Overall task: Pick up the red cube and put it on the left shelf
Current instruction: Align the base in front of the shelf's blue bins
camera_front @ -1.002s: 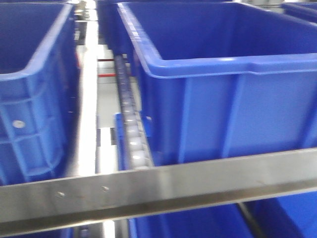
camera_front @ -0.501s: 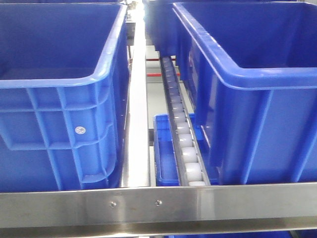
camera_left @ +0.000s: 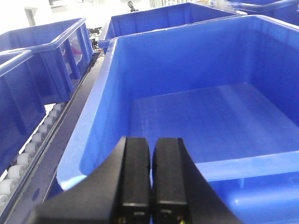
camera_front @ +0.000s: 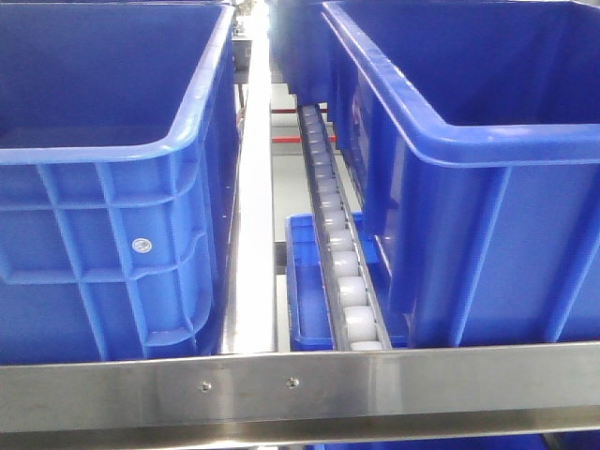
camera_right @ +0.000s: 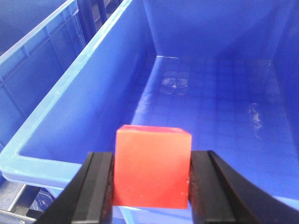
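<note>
1. Red cube. The red cube [camera_right: 153, 167] is clamped between the two black fingers [camera_right: 99, 186] of the right gripper [camera_right: 153, 184]. One finger presses its 9 o'clock face and the other its 3 o'clock face. All cube sides are equal, so it has no long axis. It sits level, with one flat face square to the right wrist camera and a thin strip of the top face visible. It hangs in the air above the near rim of a blue crate [camera_right: 70, 93], and the crate floor stretches away toward 12 o'clock.

2. Left gripper. The left gripper [camera_left: 150, 172] is nearly closed with its fingers a narrow gap apart and nothing between them. It is above the near rim of a crate [camera_left: 117, 93]. A row of white rollers [camera_left: 28, 149] runs at 9 o'clock.

3. Left shelf. The front view shows the left shelf [camera_front: 300, 384]. Its steel front rail crosses at 6 o'clock. A left-hand crate [camera_front: 112, 187] sits at 9 o'clock and a right-hand crate [camera_front: 487, 187] at 3 o'clock. A roller track [camera_front: 342, 272] runs between them toward 12 o'clock, with a shallow blue tray [camera_front: 305, 281] below it.

4. View limits. The front view shows neither the cube nor a gripper. Only the right wrist view shows the cube. It cannot be told which shelf crate each wrist view shows.
</note>
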You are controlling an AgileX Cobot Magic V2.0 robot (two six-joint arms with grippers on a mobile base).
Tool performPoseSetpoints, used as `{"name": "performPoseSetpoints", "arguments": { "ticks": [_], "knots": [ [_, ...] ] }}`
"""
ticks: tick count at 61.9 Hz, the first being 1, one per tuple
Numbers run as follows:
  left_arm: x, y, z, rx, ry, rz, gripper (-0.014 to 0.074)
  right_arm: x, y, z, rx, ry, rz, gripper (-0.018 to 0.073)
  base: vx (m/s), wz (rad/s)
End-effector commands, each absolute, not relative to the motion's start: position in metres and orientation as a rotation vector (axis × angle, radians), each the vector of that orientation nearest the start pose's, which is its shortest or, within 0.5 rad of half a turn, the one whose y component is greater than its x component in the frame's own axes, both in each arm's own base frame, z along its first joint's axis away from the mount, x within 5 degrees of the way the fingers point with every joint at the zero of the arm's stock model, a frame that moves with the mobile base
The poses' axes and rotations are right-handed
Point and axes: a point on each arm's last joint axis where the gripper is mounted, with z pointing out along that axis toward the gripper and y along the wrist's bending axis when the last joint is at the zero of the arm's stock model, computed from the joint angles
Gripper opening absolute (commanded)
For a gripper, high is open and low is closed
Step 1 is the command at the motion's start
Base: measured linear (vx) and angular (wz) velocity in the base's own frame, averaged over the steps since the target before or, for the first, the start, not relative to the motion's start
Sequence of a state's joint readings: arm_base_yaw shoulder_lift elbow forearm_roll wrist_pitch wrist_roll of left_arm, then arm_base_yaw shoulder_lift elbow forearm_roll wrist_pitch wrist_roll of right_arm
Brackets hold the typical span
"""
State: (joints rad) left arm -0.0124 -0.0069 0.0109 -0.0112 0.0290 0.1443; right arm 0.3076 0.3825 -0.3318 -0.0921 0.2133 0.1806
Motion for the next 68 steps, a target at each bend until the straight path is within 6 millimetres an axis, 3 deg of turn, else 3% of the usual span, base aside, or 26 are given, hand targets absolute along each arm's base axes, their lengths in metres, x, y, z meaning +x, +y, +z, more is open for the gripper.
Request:
{"name": "performPoseSetpoints", "arguments": {
  "ticks": [1, 68],
  "knots": [
    [0.0563, -0.0007, 0.2082, 0.102, 1.442, 0.095, 0.0106, 0.0890, 0.0263, 0.2973, -0.179, 1.623, 0.274, 0.0057, 0.00, 0.00],
    [0.0563, -0.0007, 0.2082, 0.102, 1.442, 0.095, 0.0106, 0.0891, 0.0264, 0.2972, -0.179, 1.624, 0.274, 0.0057, 0.00, 0.00]
  ]
}}
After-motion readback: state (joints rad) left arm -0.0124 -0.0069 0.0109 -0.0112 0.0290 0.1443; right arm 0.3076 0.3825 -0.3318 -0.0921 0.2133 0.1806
